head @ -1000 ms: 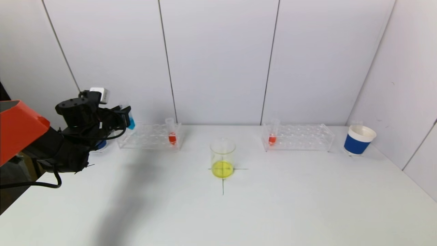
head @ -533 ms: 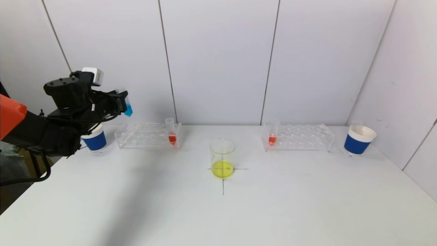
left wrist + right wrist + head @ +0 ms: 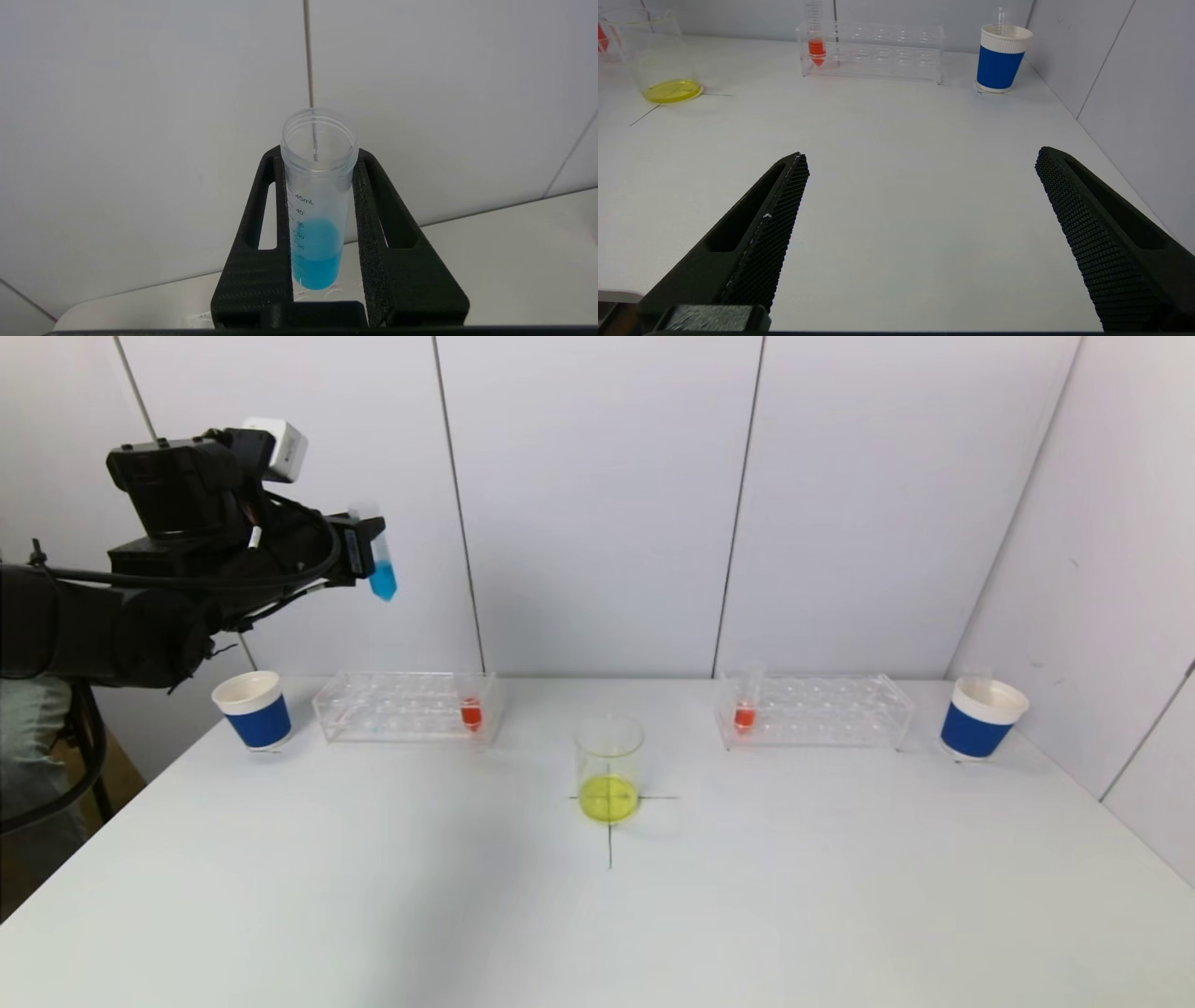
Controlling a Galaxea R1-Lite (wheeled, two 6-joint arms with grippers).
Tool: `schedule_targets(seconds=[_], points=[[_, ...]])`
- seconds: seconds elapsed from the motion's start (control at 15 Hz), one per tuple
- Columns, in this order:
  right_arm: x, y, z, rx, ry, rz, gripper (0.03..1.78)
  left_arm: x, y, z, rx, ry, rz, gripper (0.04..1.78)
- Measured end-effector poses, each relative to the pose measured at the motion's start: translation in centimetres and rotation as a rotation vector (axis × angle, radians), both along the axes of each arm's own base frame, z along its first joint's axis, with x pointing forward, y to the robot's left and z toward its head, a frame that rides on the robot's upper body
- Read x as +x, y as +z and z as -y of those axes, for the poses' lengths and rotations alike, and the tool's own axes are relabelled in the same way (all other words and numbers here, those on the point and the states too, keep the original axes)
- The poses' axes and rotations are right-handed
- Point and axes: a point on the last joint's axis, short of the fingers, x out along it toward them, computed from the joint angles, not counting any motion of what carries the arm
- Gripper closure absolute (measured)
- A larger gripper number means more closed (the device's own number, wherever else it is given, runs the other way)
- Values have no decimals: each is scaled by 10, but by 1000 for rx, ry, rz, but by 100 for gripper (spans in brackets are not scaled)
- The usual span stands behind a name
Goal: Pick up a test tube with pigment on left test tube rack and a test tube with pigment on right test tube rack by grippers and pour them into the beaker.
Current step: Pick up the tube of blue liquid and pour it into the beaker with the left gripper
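Left tool: I see it clamped on a clear plastic test tube of blue pigment, held upright, high above the left end of the clear acrylic left rack.
Right tool: spread wide, gripping nothing, low over the white surface.
Left rack: one red-pigment tube.
Right rack: one red-pigment tube.
Glass beaker: yellow liquid inside, standing between the racks.
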Motion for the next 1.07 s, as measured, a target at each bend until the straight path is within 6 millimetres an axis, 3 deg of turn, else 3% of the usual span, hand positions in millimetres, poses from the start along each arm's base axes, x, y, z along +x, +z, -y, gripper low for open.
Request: schedule_targets(seconds=[0.4,0.73,1.07], points=[[0,0,0,0,0,0,4,-15,26,49,105,-121,25,140],[0,0,0,0,0,0,4,-18,23,75,220,-185,47,140],[0,0,0,0,0,0,4,-16,10,86,337,-253,62,140]])
